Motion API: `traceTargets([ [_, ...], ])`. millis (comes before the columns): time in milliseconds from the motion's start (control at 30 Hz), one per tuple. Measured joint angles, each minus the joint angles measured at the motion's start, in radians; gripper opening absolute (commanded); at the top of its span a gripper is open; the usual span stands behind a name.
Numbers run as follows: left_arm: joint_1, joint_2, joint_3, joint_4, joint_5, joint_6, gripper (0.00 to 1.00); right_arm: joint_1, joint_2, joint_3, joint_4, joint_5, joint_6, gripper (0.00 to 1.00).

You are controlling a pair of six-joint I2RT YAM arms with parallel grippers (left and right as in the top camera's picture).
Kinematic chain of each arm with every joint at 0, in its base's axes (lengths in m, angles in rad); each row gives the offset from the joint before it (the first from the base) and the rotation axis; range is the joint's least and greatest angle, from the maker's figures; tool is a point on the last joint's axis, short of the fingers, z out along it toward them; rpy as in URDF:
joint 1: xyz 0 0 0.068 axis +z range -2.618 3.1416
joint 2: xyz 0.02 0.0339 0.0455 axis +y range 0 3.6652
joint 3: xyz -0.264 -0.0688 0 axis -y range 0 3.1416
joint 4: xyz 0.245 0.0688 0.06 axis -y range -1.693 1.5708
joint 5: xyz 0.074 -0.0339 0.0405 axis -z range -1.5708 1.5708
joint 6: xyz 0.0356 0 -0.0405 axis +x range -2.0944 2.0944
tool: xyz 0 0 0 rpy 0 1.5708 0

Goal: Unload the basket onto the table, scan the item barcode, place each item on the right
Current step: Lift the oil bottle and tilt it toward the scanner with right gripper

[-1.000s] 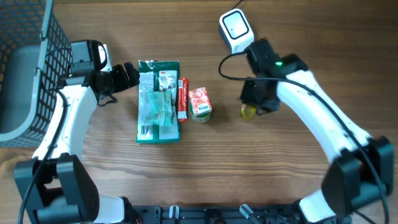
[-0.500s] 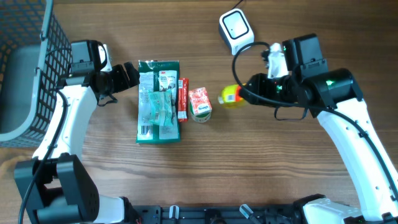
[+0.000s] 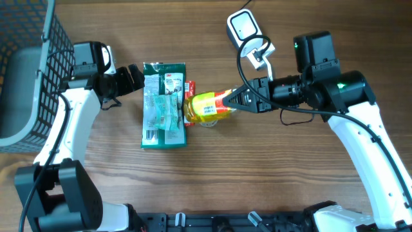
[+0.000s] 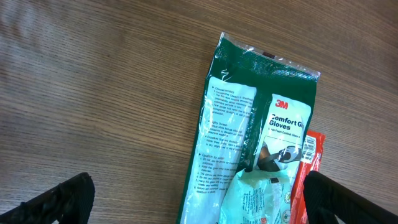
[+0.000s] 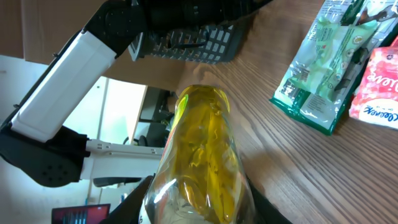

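**Bottle in the air, mid-surface**

The right fingers (image 3: 237, 100) are clamped narrow on the capped end of the yellow bottle (image 3: 205, 107), which lies on its side in the air over the middle of the surface (image 3: 290, 180). Its far end points at the green gloves packet (image 3: 163, 105). From the right wrist, the clear bottle fills the view, with yellow contents inside. A slim red packet (image 3: 189, 96) lies along the gloves packet's right side. The white scanner (image 3: 243, 27) sits at the far edge, apart from the bottle. The left fingers (image 3: 136, 78) are spread wide and empty beside the gloves packet. A dark basket (image 3: 38, 58) stands at the left edge.
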Motion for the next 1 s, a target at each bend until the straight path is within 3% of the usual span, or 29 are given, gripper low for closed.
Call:
traceTargets([
  [1000, 0.0, 0.0, 0.0, 0.0, 0.0, 0.0, 1.0, 0.0, 0.0, 0.0, -0.01, 0.0, 0.003, 0.11],
])
